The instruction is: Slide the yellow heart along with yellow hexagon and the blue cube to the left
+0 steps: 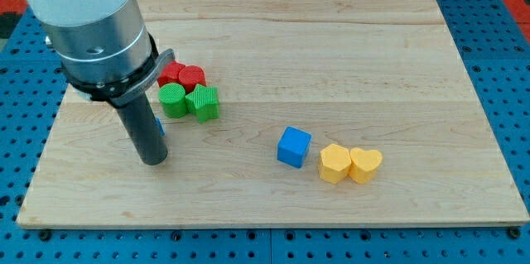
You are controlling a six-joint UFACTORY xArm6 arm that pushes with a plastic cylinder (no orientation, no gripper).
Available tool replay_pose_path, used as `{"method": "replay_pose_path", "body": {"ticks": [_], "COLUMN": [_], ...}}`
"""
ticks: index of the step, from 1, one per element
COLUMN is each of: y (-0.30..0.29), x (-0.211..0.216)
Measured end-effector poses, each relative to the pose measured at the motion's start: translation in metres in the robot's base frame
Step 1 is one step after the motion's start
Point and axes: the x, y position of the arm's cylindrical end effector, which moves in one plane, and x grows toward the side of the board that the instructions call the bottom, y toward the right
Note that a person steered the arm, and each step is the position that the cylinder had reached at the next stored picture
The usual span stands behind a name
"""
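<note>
The yellow heart lies at the view's lower right, touching the yellow hexagon on its left. The blue cube sits just left of the hexagon, close to it or touching. My tip rests on the board far to the view's left of these three blocks, well apart from them. The rod and the arm's grey housing rise from it toward the view's top left.
A cluster of two red blocks and two green blocks sits just right of the rod, above my tip. A small blue piece shows at the rod's right edge, mostly hidden. The wooden board lies on a blue pegboard.
</note>
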Motion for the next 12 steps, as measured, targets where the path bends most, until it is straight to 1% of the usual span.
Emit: {"method": "replay_pose_path", "body": {"ticks": [1, 2, 3, 4, 6, 7, 8, 9, 10, 11, 12], "y": [-0.028, -0.011, 0.013, 0.012, -0.007, 0.111, 0.149, 0.180, 0.278, 0.363, 0.304], "x": [0.005, -0.014, -0.045, -0.037, 0.001, -0.009, -0.048, -0.070, -0.036, 0.002, 0.025]}}
